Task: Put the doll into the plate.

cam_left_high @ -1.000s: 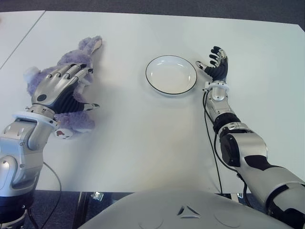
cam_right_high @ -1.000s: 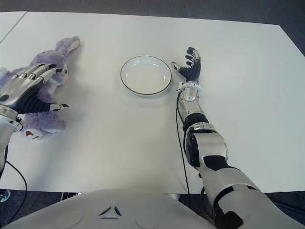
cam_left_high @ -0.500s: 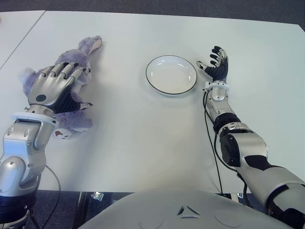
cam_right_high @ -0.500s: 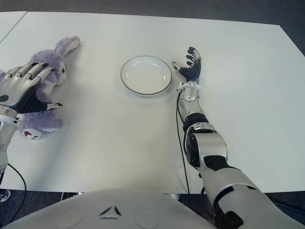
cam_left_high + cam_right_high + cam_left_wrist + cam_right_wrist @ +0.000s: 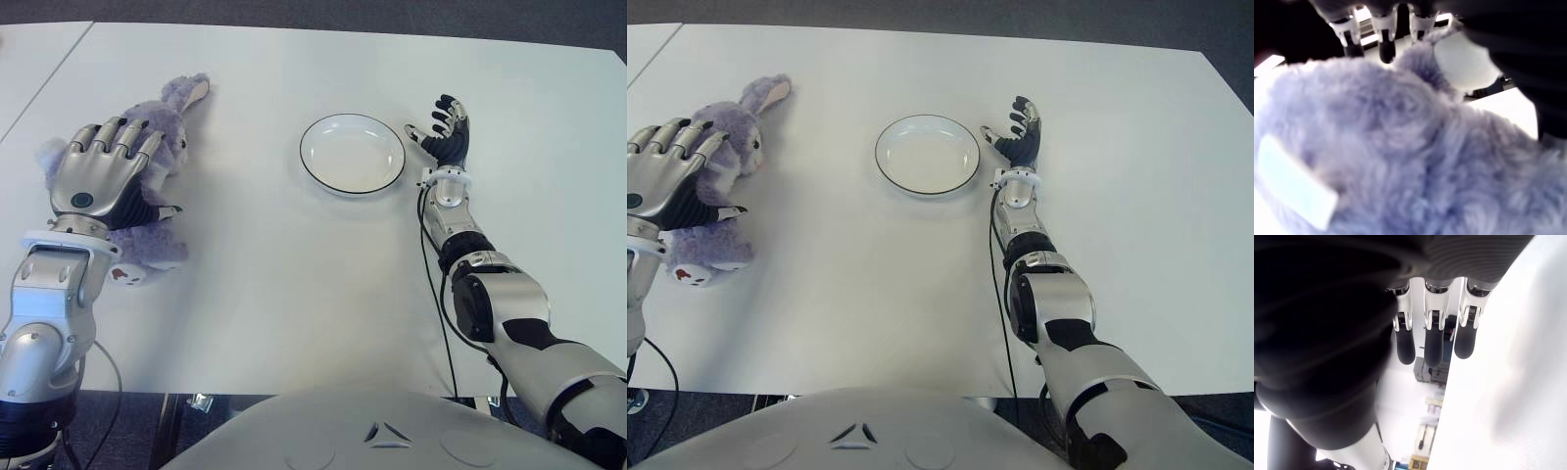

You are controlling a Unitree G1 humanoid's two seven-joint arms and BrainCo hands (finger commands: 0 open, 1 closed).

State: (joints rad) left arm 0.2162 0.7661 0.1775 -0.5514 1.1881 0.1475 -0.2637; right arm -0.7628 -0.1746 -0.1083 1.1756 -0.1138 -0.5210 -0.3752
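Purple plush doll [image 5: 157,132] lies on the white desk [image 5: 284,274], left of the empty plate [image 5: 352,154]; left hand [image 5: 103,176] hovers over it, fingers spread, grasping nothing; right hand [image 5: 444,132] sits just right of the plate, fingers relaxed.

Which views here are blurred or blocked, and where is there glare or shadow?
Left wrist view: purple doll fills the frame, soft and out of focus. Right wrist view: the right hand is a dark silhouette against bright, washed-out table. Eye views: sharp, evenly lit; plate readable, left hand over the doll, faint shadows only.
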